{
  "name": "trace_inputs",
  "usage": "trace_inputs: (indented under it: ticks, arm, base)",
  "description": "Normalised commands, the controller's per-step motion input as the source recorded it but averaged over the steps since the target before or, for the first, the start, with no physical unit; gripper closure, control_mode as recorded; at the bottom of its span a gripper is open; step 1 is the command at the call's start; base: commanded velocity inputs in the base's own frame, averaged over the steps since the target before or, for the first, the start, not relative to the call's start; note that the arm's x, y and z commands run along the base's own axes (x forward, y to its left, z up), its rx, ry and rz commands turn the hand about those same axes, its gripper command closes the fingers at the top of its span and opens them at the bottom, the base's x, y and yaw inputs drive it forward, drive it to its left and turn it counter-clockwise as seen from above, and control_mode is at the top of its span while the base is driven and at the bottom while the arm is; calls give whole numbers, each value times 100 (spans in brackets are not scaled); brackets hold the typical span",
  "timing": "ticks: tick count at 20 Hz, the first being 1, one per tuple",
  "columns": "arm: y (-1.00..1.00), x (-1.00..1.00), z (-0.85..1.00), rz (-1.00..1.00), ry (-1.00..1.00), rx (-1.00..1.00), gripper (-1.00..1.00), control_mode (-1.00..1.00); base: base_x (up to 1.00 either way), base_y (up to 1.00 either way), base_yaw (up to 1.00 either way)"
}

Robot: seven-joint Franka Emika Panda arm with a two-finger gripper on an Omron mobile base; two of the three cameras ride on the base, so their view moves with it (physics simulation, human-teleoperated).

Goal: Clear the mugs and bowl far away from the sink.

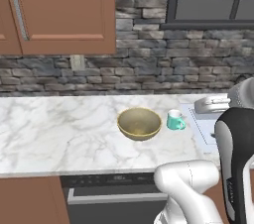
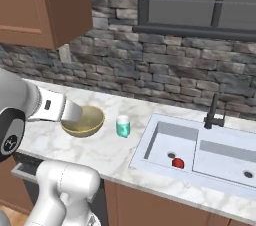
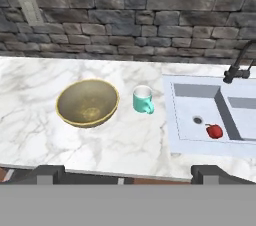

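The teal mug (image 3: 143,99) stood on the marble counter (image 3: 30,120) just beside the sink (image 3: 200,135), at about twelve o'clock from the wide-open, empty gripper (image 3: 128,172). The bowl (image 3: 87,102) sat at eleven o'clock, probably slightly nearer.

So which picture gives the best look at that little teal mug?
The hand view: the teal mug sits unblocked, white inside and handle plain. The left base view shows it smaller; the right base view hides the handle.
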Motion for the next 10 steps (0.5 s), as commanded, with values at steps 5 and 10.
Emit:
trace_inputs:
  ticks: [5,10]
  arm:
    - [0,0,0,0,0,0,-100,100]
    - [0,0,0,0,0,0,-100,100]
  base:
    - [26,-40,-15]
    - [31,-43,-13]
